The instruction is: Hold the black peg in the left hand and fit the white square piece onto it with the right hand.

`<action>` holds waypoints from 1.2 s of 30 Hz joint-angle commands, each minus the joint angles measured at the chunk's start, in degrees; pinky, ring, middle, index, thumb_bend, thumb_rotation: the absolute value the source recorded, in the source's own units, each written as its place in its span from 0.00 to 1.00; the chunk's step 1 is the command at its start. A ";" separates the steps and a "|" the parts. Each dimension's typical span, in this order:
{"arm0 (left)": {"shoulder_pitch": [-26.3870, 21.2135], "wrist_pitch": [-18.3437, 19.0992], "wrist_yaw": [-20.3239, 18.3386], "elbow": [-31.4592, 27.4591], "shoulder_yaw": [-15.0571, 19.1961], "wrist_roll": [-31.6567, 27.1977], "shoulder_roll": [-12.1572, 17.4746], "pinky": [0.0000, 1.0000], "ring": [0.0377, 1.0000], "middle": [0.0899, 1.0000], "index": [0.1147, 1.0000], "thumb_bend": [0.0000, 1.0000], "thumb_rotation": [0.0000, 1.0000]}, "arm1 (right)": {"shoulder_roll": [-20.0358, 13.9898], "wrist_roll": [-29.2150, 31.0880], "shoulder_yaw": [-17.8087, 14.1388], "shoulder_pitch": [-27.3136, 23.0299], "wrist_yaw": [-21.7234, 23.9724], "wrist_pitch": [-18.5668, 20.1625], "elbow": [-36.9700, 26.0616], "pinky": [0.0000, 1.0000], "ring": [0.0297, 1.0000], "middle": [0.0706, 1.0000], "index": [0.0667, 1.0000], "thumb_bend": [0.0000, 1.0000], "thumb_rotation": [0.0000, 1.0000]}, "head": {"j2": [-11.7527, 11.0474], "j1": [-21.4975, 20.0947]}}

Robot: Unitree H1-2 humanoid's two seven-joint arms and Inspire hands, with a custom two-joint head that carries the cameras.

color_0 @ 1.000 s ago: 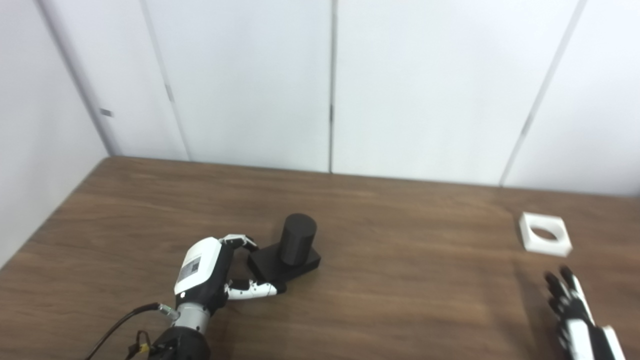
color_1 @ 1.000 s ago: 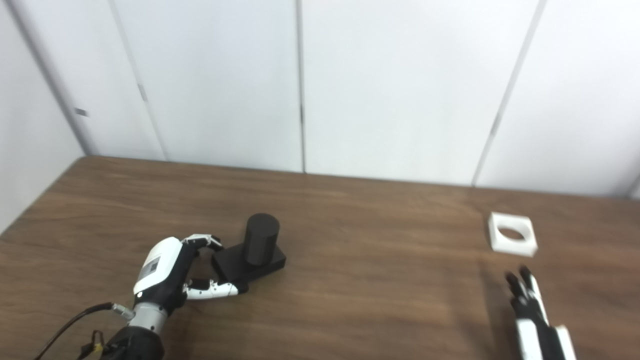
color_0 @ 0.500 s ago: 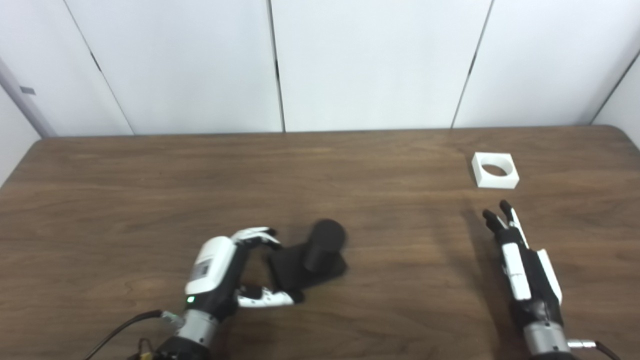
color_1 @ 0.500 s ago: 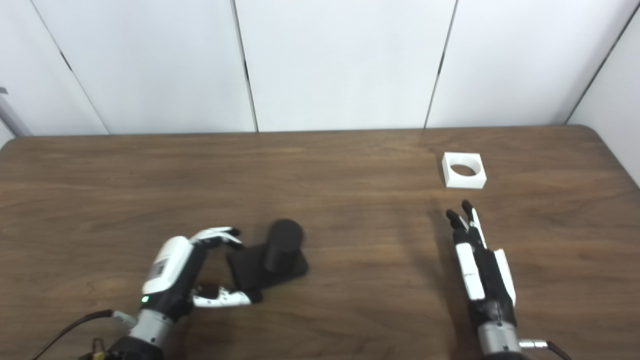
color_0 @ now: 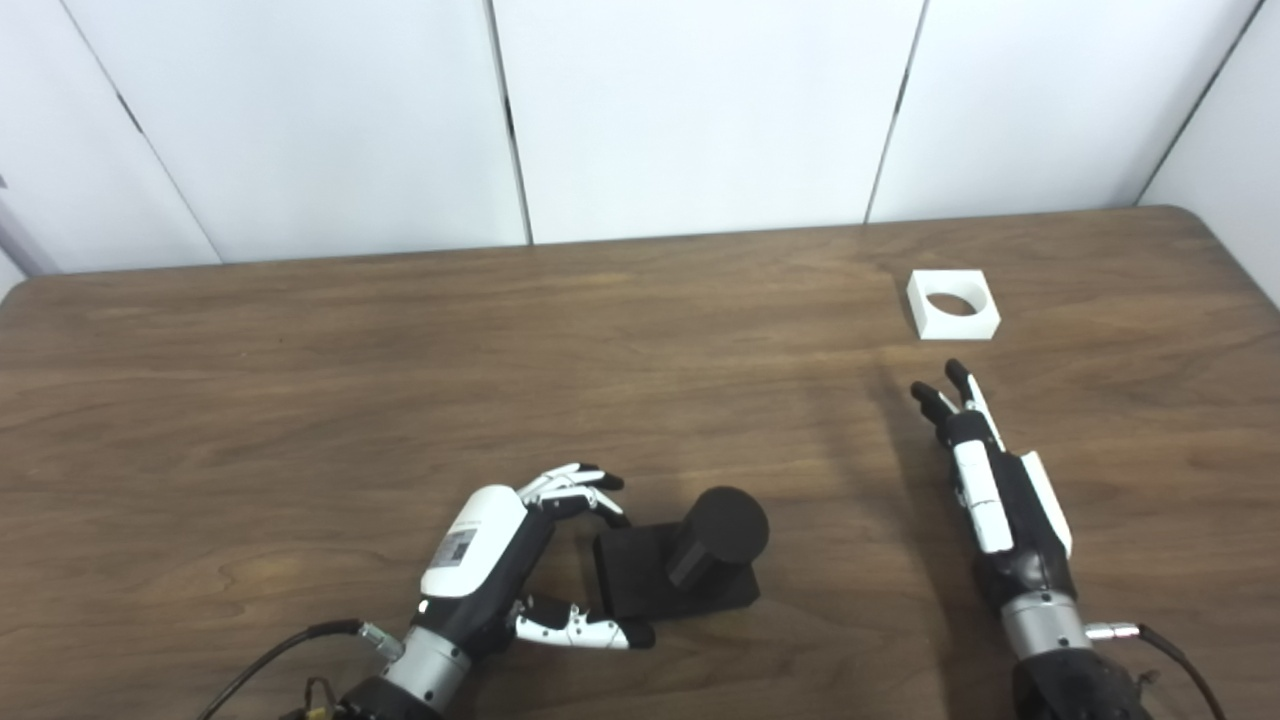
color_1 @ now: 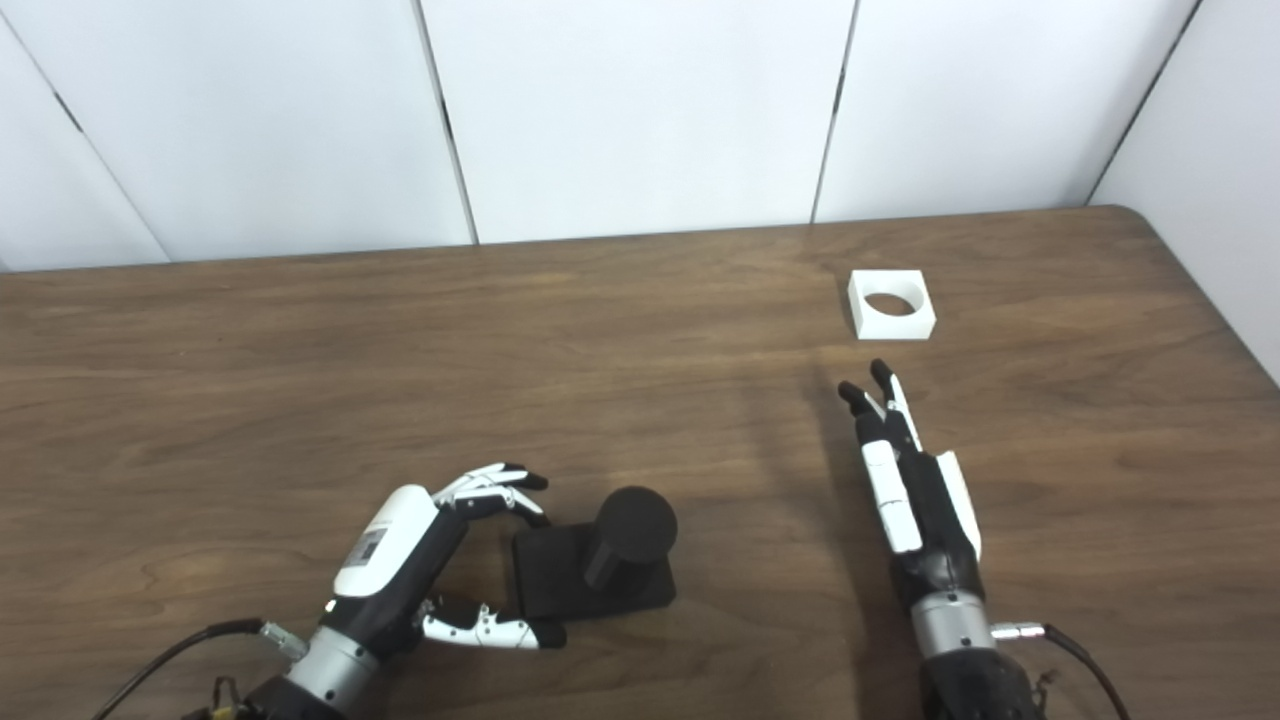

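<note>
Fingers (color_0: 575, 488) of the left hand (color_0: 480, 560) are closed around the near-left corner of the black peg (color_0: 690, 565) base, moving it along. If held off-centre, the base could be skewed on the table (color_0: 300, 400). At two o'clock, the right hand (color_1: 905, 480) is being kept flat and spread, short of the white square piece (color_1: 892, 304). Little differs between the views; the table's right edge is being shown more fully in the right eye view.

Left hand (color_0: 490, 565) closed on black peg (color_0: 690, 570), right hand (color_0: 990, 475) flat, white square piece (color_0: 953, 304) beyond
</note>
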 commanded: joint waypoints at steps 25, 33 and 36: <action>0.89 1.92 -0.66 3.75 -2.32 22.94 0.76 0.84 0.80 0.72 0.42 0.52 0.05 | 1.91 4.17 -3.31 0.84 -0.06 1.49 -9.05 0.98 0.95 0.91 0.98 0.57 0.99 | -3.59 -4.20; 1.85 2.56 -2.20 1.41 -1.48 22.65 0.83 0.82 0.79 0.72 0.42 0.52 0.05 | -6.66 -7.83 -3.57 -2.92 2.73 9.36 -16.05 0.98 0.96 0.91 0.96 0.58 0.72 | -6.72 -8.54; 2.34 2.67 -2.63 0.02 -1.30 22.81 0.87 0.81 0.79 0.72 0.42 0.52 0.05 | -12.89 -13.13 -3.66 -6.58 6.60 14.04 -16.81 0.97 0.95 0.92 0.95 0.69 0.55 | -7.49 -8.92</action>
